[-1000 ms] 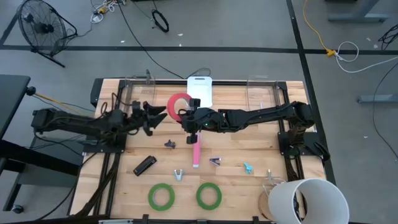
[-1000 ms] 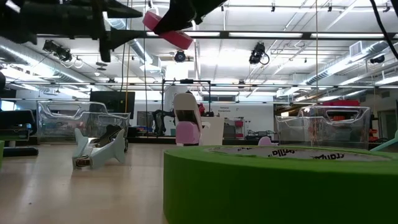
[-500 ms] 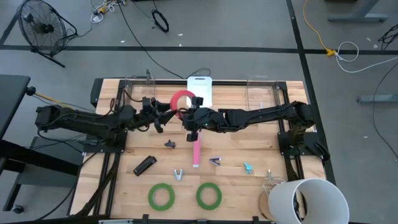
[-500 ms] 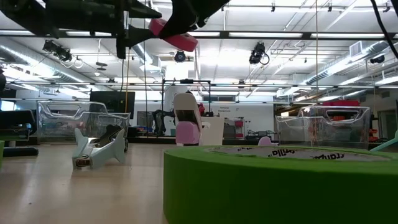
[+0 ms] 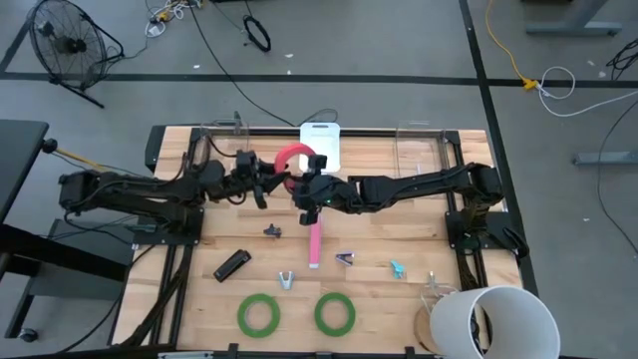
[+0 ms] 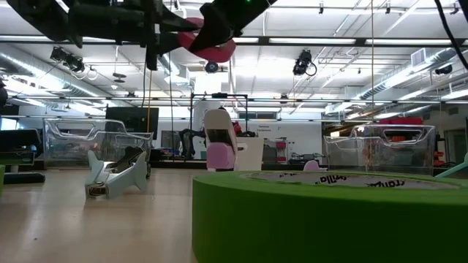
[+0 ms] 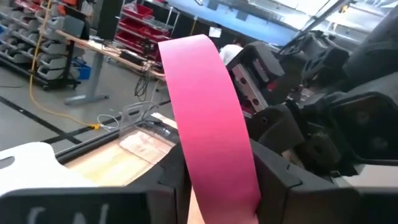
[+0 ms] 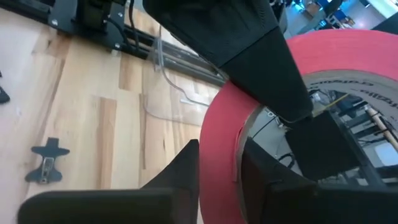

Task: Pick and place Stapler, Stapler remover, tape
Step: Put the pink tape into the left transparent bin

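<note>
Left pincer (image 5: 267,184) advanced, closing on red tape (image 5: 290,157); right pincer (image 5: 307,189) clamped on it. Confirm left grip before right releases.

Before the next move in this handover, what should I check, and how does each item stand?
1. Right gripper shut on the red-pink ring-shaped tape roll: ok.
2. Left gripper around the roll's band: ok in the left wrist view; firm hold: cannot tell.
3. Roll held above the wooden table: ok.
4. Two green tape rolls lie at the front, away from both arms: ok.
5. Long pink stapler lies below the handover: not ok if the roll drops.
</note>
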### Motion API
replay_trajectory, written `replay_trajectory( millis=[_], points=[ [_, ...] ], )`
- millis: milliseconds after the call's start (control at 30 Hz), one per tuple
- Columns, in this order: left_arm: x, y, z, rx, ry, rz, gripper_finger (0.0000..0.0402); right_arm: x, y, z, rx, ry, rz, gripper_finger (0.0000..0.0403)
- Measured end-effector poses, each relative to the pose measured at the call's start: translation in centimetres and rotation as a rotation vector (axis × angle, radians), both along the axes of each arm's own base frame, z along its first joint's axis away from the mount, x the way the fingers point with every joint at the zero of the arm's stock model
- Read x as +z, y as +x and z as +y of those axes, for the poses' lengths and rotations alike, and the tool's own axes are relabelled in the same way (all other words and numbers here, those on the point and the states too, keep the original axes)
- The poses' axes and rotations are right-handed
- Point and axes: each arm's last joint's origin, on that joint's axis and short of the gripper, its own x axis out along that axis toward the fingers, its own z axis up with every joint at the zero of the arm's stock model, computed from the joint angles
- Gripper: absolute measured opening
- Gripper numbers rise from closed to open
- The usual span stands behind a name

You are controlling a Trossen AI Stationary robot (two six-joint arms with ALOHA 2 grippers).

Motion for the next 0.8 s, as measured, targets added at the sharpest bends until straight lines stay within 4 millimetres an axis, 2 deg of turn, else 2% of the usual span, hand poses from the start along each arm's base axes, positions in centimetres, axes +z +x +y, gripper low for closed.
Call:
replay_trajectory(
  millis=[67,167,300,433,600,800],
  points=[
    [0.0,-0.2,0.3,-0.002,0.008,0.008,0.0123,-0.1,0.0,0.0,0.001,0.001,0.000,0.0078],
    [-0.3,-0.6,0.6,0.013,0.050,0.067,0.0111,-0.1,-0.3,0.0,-0.031,-0.012,0.023,0.0144],
    [-0.8,-1.7,1.5,0.140,0.019,0.164,0.0108,0.0,-0.8,-0.3,-0.153,-0.095,0.045,0.0235],
    [-0.5,-3.8,2.0,0.211,0.012,0.232,0.0108,-0.3,-1.4,-0.8,-0.281,-0.146,0.092,0.0285],
    [0.1,-7.6,2.3,0.308,-0.029,0.275,0.0108,-1.4,-2.3,-0.7,-0.336,-0.085,0.167,0.0298],
    [-0.7,-12.2,1.9,0.461,-0.122,0.366,0.0108,-2.2,-2.9,-0.6,-0.337,0.075,0.206,0.0280]
  ],
)
